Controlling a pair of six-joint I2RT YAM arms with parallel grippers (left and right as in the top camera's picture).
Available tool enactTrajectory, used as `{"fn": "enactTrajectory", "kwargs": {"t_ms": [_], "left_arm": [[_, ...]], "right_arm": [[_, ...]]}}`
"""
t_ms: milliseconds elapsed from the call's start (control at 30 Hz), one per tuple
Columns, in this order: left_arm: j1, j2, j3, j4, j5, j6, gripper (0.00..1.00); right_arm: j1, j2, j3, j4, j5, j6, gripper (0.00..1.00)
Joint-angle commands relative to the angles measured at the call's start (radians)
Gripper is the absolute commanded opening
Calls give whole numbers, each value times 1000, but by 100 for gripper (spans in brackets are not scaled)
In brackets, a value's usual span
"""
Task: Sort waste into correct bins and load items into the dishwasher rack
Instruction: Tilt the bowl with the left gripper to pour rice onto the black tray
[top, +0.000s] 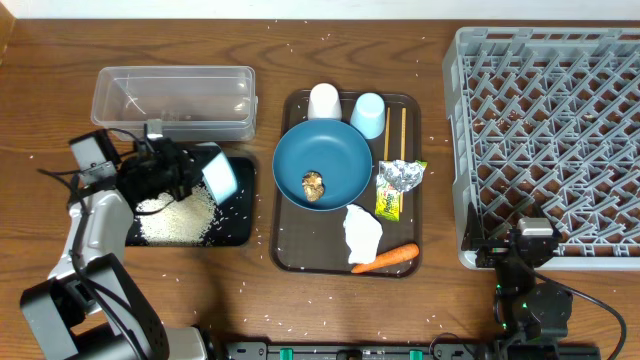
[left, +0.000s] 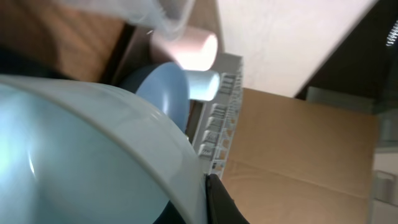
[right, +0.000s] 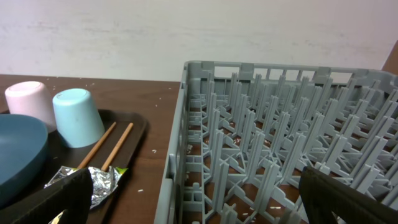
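Dark wood-grain table, evenly lit. A plain white wall runs behind its far edge. A brown panel stands beyond, possibly cardboard; the view is blurred.

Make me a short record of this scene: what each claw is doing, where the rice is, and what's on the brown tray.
left claw: shut on the light-blue bowl, tilted over the black tray
right claw: open, holding nothing, by the rack
rice: heaped in the black tray
brown tray: plate with food lump, white cup, light-blue cup, chopsticks, foil, wrapper, napkin, carrot
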Motion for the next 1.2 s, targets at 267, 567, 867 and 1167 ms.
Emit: {"fn": "enactTrajectory", "kwargs": {"t_ms": [267,567,867,1167], "left_arm": [[8,-10,12,183,85,-85,6],[10,-5,12,427,254,-448,6],[54,-11,12,476,315,-655,6],[196,-17,11,466,317,-639,6]], "right_arm": [[5,-6,-2,-4,2,-8,99],[5,-6,-2,-4,2,-8,99],[5,-6,-2,-4,2,-8,99],[5,-6,-2,-5,2,-8,99]]}}
